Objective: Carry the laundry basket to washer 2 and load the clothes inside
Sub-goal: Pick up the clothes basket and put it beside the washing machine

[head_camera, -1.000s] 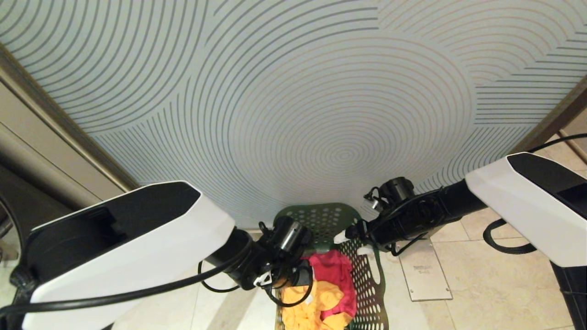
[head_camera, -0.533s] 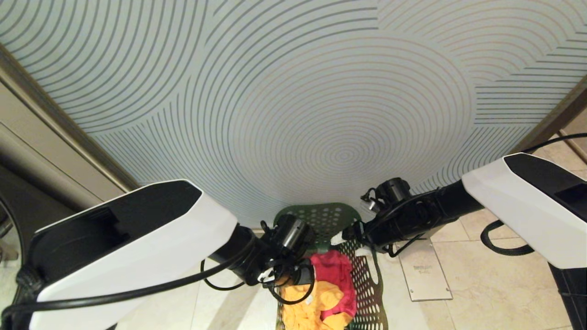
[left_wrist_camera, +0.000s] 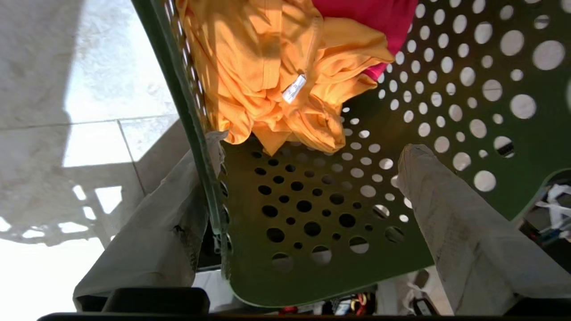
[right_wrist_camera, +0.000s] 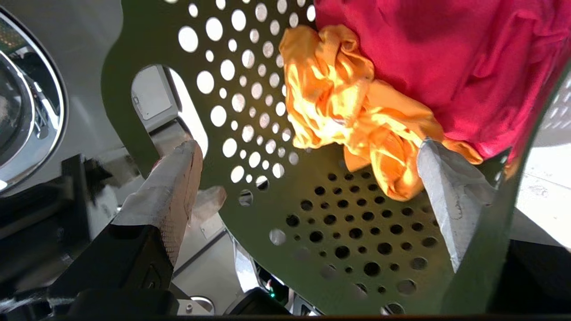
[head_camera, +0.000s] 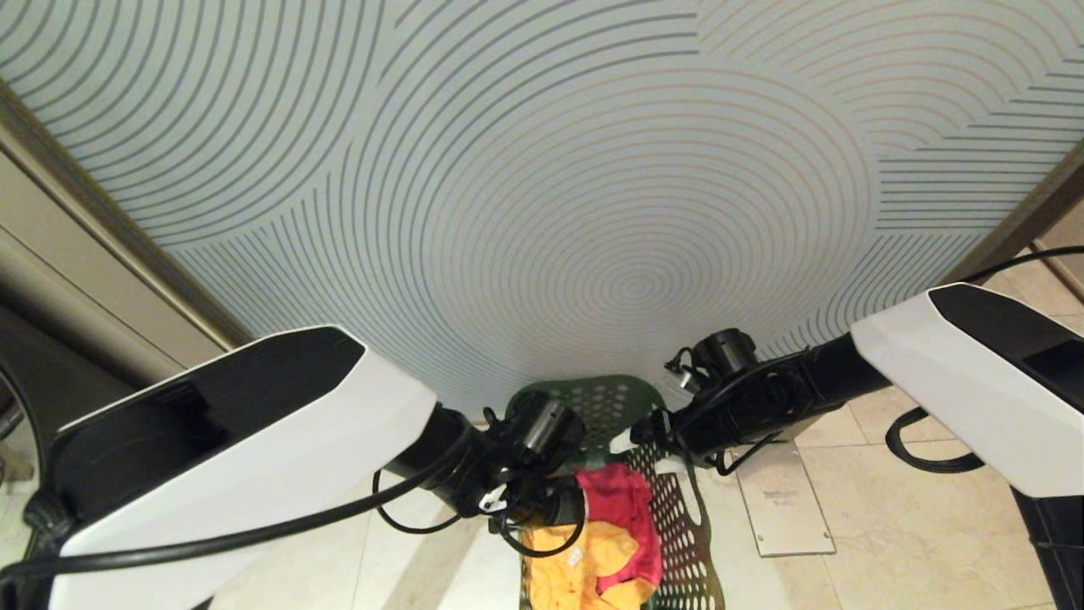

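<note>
The dark green laundry basket [head_camera: 605,398] stands low between my two arms, holding the clothes: a yellow garment [head_camera: 584,563] and a pink-red one [head_camera: 622,500]. My left gripper [head_camera: 533,500] [left_wrist_camera: 314,145] is open and straddles one basket wall, with one finger [left_wrist_camera: 169,223] outside and the other [left_wrist_camera: 446,214] inside. On the opposite side my right gripper [head_camera: 652,445] [right_wrist_camera: 308,146] is also open. One of its fingers [right_wrist_camera: 174,187] is by the oval handle cut-out [right_wrist_camera: 165,102] and the other [right_wrist_camera: 446,196] is by a basket wall. A washer's chrome-ringed door [right_wrist_camera: 26,111] shows nearby, without a label, so I cannot tell if it is washer 2.
A pale panel with concentric grey lines [head_camera: 593,212] fills the view ahead, framed by brown edges on the left [head_camera: 127,254] and right [head_camera: 1025,220]. Beige floor tiles lie below, with a metal floor plate [head_camera: 783,508] right of the basket.
My left wrist has edged slightly rightward and turned a little over the basket rim. The basket's contents sit a touch further right. The right arm has barely moved.
</note>
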